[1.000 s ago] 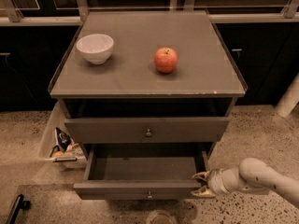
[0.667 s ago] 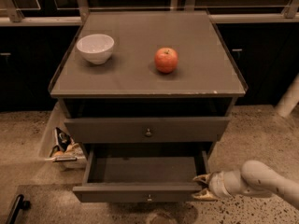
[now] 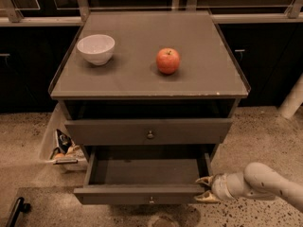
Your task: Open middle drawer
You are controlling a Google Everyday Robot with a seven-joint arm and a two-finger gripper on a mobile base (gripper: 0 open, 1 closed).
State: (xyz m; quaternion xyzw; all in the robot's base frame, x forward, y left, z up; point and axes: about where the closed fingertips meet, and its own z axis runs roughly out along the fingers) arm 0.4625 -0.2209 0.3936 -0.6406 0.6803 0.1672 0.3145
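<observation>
The middle drawer (image 3: pixel 137 194) is where it was a second ago, and the end effector (image 3: pixel 202 188) has stayed still with it. The drawer stands well open beneath the taller drawer (image 3: pixel 118 131). The end effector sits at the front panel's right end, opening to let go of it, with a finger on either side. That spot is off-centre, so any pull there should be straight and level, slowly, or the drawer may skew and bind and shake the apple (image 3: pixel 168 60) and bowl (image 3: pixel 96 48) on the bench (image 3: pixel 213 74).
</observation>
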